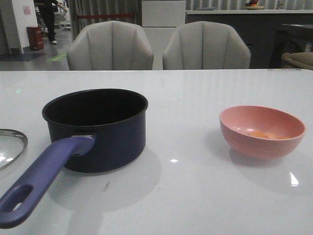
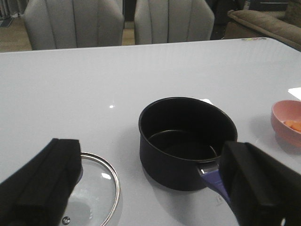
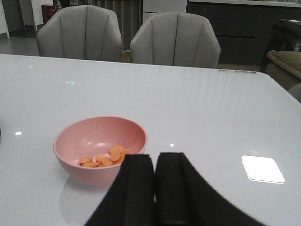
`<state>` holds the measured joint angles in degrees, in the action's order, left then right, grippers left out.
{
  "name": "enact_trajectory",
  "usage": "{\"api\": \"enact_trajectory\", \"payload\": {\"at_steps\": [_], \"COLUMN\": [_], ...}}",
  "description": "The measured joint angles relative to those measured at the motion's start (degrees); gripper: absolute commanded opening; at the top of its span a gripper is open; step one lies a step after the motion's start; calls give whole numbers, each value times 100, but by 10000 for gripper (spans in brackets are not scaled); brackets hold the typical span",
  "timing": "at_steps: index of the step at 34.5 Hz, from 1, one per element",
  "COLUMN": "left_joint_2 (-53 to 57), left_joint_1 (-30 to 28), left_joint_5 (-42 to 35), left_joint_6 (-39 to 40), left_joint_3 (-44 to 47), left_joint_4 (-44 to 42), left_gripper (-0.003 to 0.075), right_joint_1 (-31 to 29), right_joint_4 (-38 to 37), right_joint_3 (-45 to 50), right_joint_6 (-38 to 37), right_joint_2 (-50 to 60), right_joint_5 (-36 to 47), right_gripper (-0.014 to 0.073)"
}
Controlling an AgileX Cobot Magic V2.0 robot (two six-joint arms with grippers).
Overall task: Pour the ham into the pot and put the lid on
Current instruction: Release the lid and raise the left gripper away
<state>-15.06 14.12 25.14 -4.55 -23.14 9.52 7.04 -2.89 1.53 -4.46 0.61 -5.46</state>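
The dark navy pot (image 1: 98, 128) stands left of centre, black inside and empty, its purple-blue handle (image 1: 41, 178) pointing toward the front left. It also shows in the left wrist view (image 2: 186, 141). The glass lid (image 1: 10, 146) lies flat at the table's left edge, partly cut off, and also shows in the left wrist view (image 2: 96, 188). Orange ham bits (image 3: 104, 159) lie in a pink bowl (image 1: 262, 131) at the right. My left gripper (image 2: 150, 188) is open above the lid and pot handle. My right gripper (image 3: 155, 160) is shut and empty, just in front of the bowl (image 3: 100, 148).
Two grey chairs (image 1: 110, 46) (image 1: 205, 46) stand behind the table's far edge. A sofa arm (image 1: 298, 59) is at the far right.
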Motion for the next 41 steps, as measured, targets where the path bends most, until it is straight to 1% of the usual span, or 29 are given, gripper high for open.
{"api": "enact_trajectory", "payload": {"at_steps": [5,12,17,20,24,30,39,41], "left_joint_2": [456,583,583,583,583,583,583,583], "left_joint_1": [186,306,306,306,306,306,306,306], "left_joint_5": [-282,-561,-630,-641,-641,-630,-630,-630], "left_joint_6": [0,0,0,0,0,0,0,0], "left_joint_3": [339,535,536,536,536,536,536,536], "left_joint_4": [-4,-8,-8,-8,-8,-8,-8,-8], "left_gripper": [617,617,617,617,617,617,617,617], "right_joint_1": [0,0,0,0,0,0,0,0], "right_joint_4": [0,0,0,0,0,0,28,94], "right_joint_3": [0,0,0,-82,-591,-1423,-1548,-1663], "right_joint_6": [0,0,0,0,0,0,-11,-11], "right_joint_2": [0,0,0,0,-268,-1357,-2257,-2509], "right_joint_5": [0,0,482,546,139,-844,-967,-967], "right_gripper": [148,148,148,148,148,148,157,205]}}
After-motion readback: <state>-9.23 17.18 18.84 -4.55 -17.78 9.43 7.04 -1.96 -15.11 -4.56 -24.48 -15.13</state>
